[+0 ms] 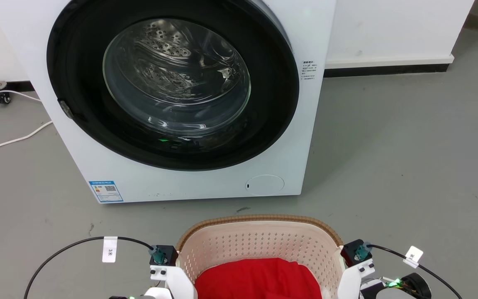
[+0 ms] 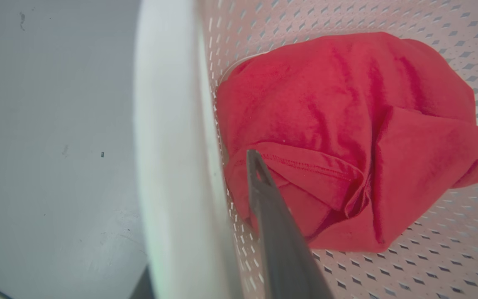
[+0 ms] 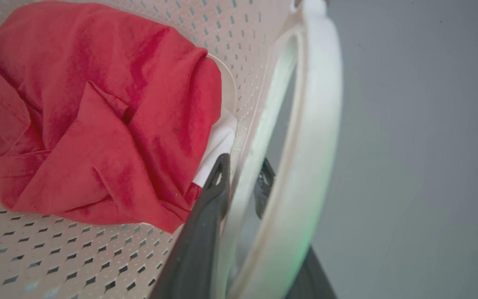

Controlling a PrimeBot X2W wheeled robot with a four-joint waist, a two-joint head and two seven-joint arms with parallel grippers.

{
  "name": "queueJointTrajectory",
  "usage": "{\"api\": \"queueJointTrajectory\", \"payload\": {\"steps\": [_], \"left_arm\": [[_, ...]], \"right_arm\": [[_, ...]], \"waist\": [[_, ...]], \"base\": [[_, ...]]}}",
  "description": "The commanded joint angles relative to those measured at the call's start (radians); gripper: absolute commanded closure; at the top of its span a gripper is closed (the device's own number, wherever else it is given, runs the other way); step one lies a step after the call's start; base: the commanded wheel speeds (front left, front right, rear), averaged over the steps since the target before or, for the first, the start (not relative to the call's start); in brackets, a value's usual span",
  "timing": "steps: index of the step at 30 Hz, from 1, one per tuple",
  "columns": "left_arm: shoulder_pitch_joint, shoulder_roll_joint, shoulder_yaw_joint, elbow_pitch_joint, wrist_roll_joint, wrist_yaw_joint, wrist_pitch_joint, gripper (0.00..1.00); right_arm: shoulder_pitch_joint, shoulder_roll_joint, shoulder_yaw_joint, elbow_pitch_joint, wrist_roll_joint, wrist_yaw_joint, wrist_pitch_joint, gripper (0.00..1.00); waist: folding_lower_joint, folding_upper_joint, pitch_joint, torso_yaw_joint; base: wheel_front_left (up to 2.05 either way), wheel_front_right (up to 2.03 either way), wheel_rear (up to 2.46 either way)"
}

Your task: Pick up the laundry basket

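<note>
The laundry basket (image 1: 264, 238), cream perforated plastic with a brown woven rim (image 1: 259, 217), sits at the bottom centre of the head view with a red garment (image 1: 257, 278) inside. My two wrists flank it: the left wrist (image 1: 163, 262) is at its left side and the right wrist (image 1: 357, 259) at its right. My left gripper (image 2: 226, 166) straddles the left wall, one finger (image 2: 264, 199) inside and the other mostly hidden behind the white loop handle (image 2: 164, 145). My right gripper (image 3: 243, 170) pinches the right wall, with its outer finger outside, behind the loop handle (image 3: 309, 145), its tip seen through the handle's opening.
A white front-loading washing machine (image 1: 189, 185) with its round door closed stands just beyond the basket. White cables (image 1: 10, 141) lie on the grey floor at the left. A white wall with a dark baseboard (image 1: 388, 68) runs at the back right, with open floor (image 1: 409, 166) before it.
</note>
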Motion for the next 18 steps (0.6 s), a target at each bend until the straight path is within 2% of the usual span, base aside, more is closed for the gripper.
{"api": "queueJointTrajectory", "payload": {"steps": [1, 18], "left_arm": [[-0.018, 0.001, -0.005, -0.006, -0.002, -0.013, -0.008, 1.0], [-0.023, 0.005, -0.033, 0.0, -0.034, -0.013, -0.014, 1.0]], "right_arm": [[-0.011, -0.005, 0.013, 0.001, 0.003, 0.003, -0.005, 1.0], [-0.021, -0.006, 0.065, 0.011, 0.058, 0.003, -0.01, 1.0]], "waist": [[-0.0001, 0.0, 0.001, 0.0], [-0.0001, 0.0, 0.0, -0.004]], "base": [[0.0, 0.0, 0.0], [0.0, 0.0, 0.0]]}}
